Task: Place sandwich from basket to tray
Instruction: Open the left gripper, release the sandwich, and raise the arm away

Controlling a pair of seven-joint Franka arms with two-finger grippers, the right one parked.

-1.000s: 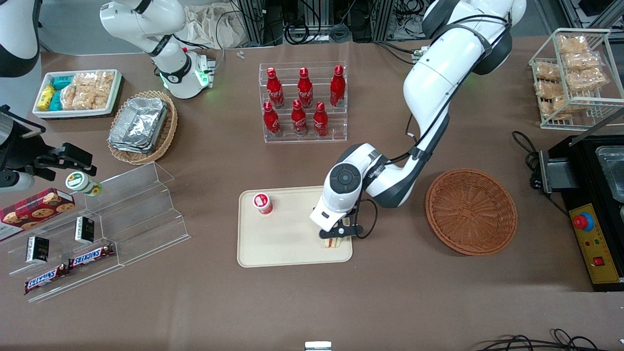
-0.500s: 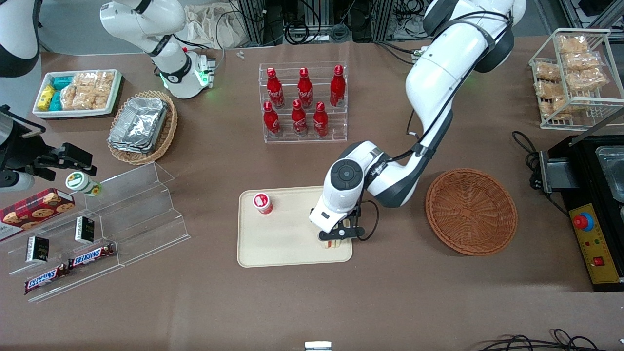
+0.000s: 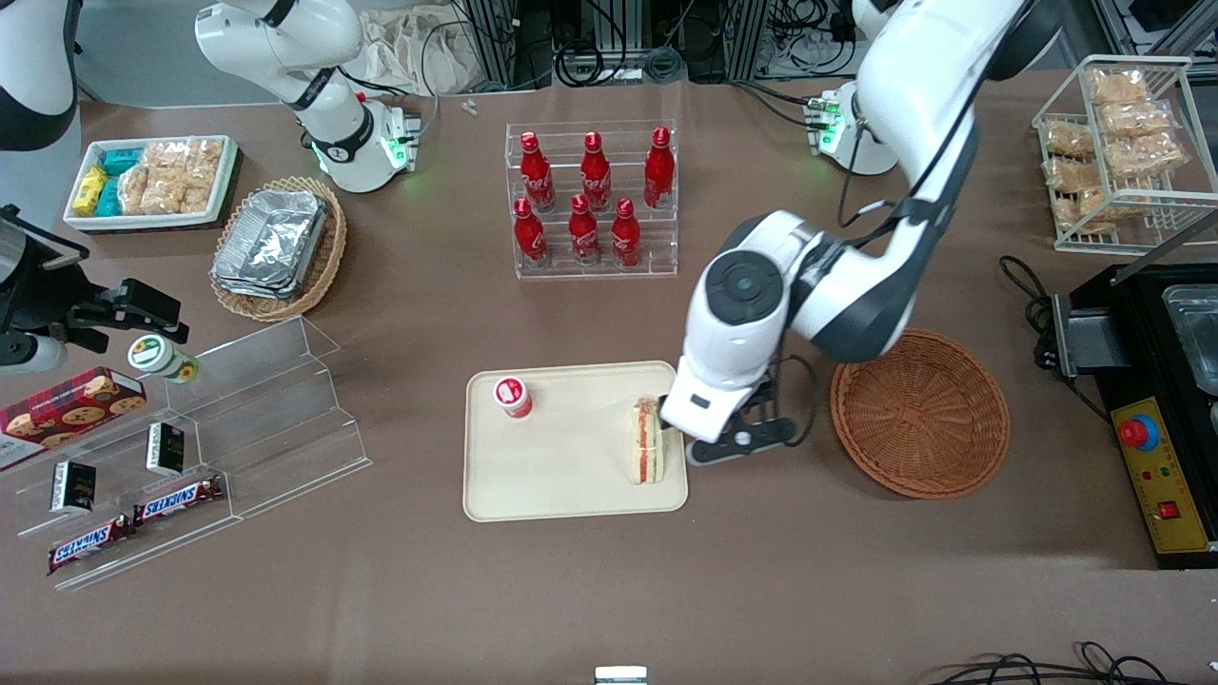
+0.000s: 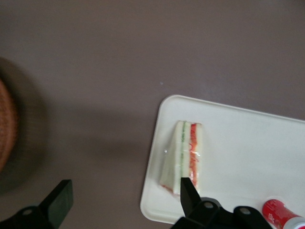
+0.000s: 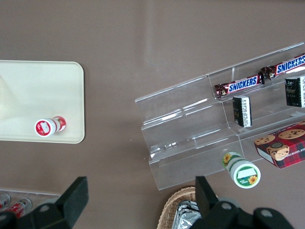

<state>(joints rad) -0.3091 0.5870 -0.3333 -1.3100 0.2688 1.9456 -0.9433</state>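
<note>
Brown cloth covers the surface (image 3: pixel 400 590) that carries every item. The pincer (image 3: pixel 737 440) of the working arm hangs above the bare cloth between the tray (image 3: pixel 561 476) and the basket (image 3: pixel 919 413), just off the tray's edge that faces the basket. Its fingers (image 4: pixel 188 192) are spread wide with nothing between them; in the left wrist view one dark fingertip overlaps the sandwich's corner, while the second finger is over the cloth near the basket's rim (image 4: pixel 6 125). The sandwich (image 3: pixel 647 440) lies on the tray, at the tray end nearest the pincer, just beside the rim, with its red, orange and green filling edge facing up. In the wrist view the sandwich (image 4: pixel 184 157) shows white bread on both sides of the filling stripes. A small red-capped cup (image 3: pixel 511 396) stands on the same tray, at the end farther from the pincer, well apart from the sandwich. The basket sits near the pincer, toward the working arm's end of the surface, and holds nothing visible.
</note>
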